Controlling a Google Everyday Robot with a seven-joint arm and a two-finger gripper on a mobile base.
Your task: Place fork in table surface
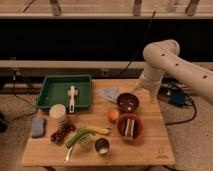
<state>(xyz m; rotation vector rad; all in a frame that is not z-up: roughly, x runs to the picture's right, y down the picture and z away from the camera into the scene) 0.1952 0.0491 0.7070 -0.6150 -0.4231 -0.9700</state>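
Fork (pixel 69 154) lies flat on the table surface (pixel 145 150) near the front edge, slanted, its upper end just beside the green cucumber (pixel 77 137). Banana (pixel 98 130) lies right of the cucumber; a small cup (pixel 102 146) stands near the fork's right. Behind: orange fruit (pixel 113 115), dark bowl (pixel 128 102), reddish bowl (pixel 131 127). Green tray (pixel 50 102) at the rear left holds a white-handled tool (pixel 72 97). Gripper (pixel 143 95) hangs above the table's rear right, over the dark bowl, well apart from the fork; jaws spread, holding nothing.
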